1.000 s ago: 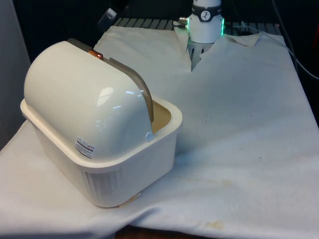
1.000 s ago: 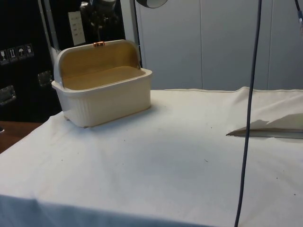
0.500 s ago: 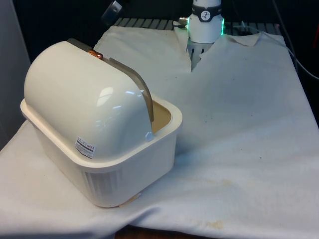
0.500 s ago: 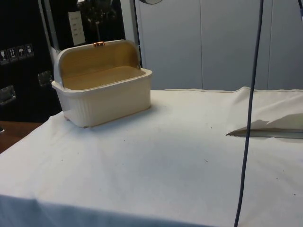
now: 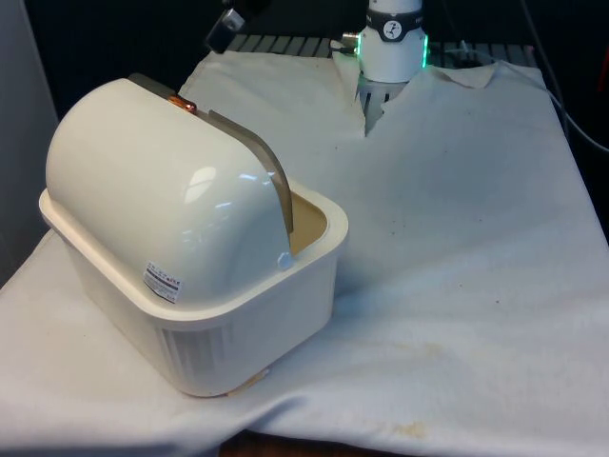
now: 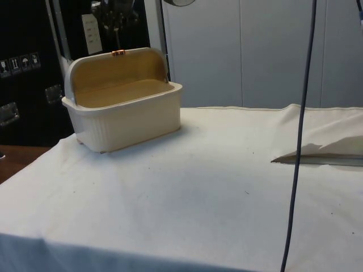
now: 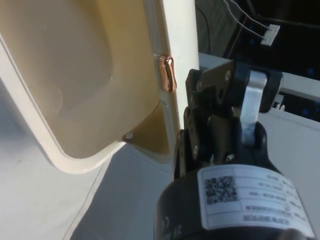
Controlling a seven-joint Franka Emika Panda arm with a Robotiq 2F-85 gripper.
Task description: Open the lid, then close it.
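The cream bread box (image 5: 190, 286) stands on the white cloth (image 5: 457, 238) at about 9 o'clock of the table in the front view, and its domed lid (image 5: 162, 190) is rolled back, so the beige inside (image 6: 122, 90) is open to the side view. The small copper handle (image 5: 185, 103) sits on the lid's top edge. The black gripper (image 5: 225, 21) hangs above and beyond this handle, at about 1 o'clock from it and apart from it; I cannot tell if its fingers are apart or together.
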